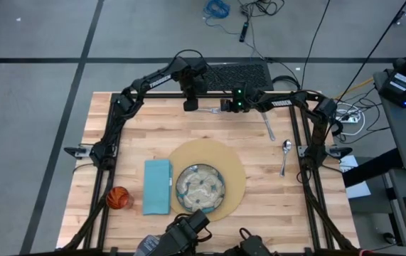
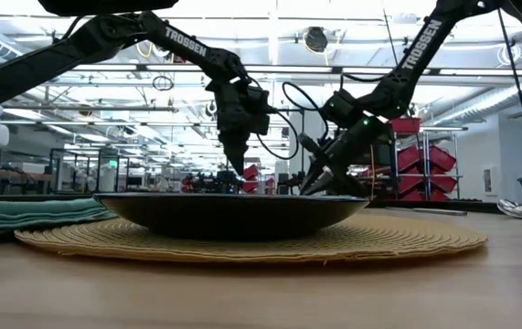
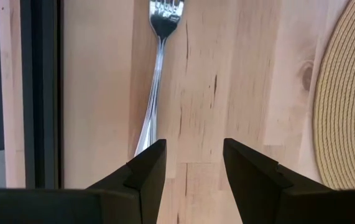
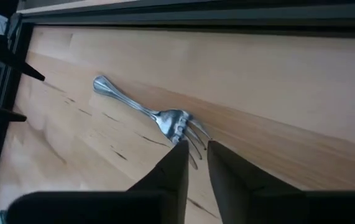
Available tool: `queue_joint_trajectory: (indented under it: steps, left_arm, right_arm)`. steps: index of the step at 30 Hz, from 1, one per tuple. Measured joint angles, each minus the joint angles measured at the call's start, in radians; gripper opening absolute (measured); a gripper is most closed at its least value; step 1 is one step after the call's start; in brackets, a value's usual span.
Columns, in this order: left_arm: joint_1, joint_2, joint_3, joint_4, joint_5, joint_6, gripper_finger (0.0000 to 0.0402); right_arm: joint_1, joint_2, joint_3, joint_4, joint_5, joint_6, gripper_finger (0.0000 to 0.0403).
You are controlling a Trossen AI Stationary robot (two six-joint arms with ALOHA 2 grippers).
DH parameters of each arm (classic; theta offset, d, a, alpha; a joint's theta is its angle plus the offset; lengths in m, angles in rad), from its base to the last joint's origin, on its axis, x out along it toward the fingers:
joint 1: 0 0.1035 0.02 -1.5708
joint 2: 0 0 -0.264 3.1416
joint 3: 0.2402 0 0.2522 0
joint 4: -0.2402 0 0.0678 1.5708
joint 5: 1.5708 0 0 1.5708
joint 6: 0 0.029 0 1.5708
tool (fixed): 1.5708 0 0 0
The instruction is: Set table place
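Lying flat near the table's [image 1: 124,121] far edge, well beyond the plate [image 1: 200,188], one fork [image 4: 149,114] has the right gripper [image 4: 193,163] angled down, fingers narrow around its tines. Left gripper [image 3: 193,168] hangs over the handle end, jaws apart, empty. One knife [image 1: 268,126], one spoon [image 1: 285,153] lie right of the plate.

- "TROSSEN" in white capitals runs along the left arm [image 2: 174,41] in the low view.
- The same word "TROSSEN" stands on the right arm [image 2: 416,46] in the low view.
- In the high view, white lettering on the left arm [image 1: 156,80] near the tabletop's far edge seems to be the same brand, though it is small.
- No other writing can be read.
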Motion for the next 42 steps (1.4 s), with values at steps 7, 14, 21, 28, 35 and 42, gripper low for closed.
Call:
queue_joint_trajectory:
  steps: [7, 14, 21, 28, 35, 42]
  left_arm:
    - [0.000, 0.000, 0.000, -0.001, 0.000, 0.000, 0.0145]
    - [0.000, 0.000, 0.000, -0.002, 0.000, 0.008, 0.0145]
    - [0.000, 0.000, 0.000, -0.009, 0.000, 0.016, 0.0145]
    - [0.004, 0.000, 0.000, -0.024, -0.001, 0.017, 0.0145]
    - [0.029, -0.012, 0.000, -0.075, 0.159, 0.106, 0.0145]
    - [0.040, -0.104, 0.000, -0.162, 0.472, 0.202, 0.0145]
  right_arm:
    - [0.000, 0.033, 0.001, 0.011, -0.005, -0.002, 0.0036]
    - [0.001, 0.060, 0.032, 0.016, -0.028, -0.025, 0.0057]
    - [0.003, 0.081, 0.066, -0.007, -0.072, -0.092, 0.0004]
    - [0.010, 0.053, 0.068, -0.037, -0.093, -0.128, 0.0001]
    - [0.047, -0.087, 0.068, -0.322, -0.104, -0.248, 0.0000]
    - [0.112, -0.330, 0.068, -0.603, -0.017, -0.341, 0.0000]
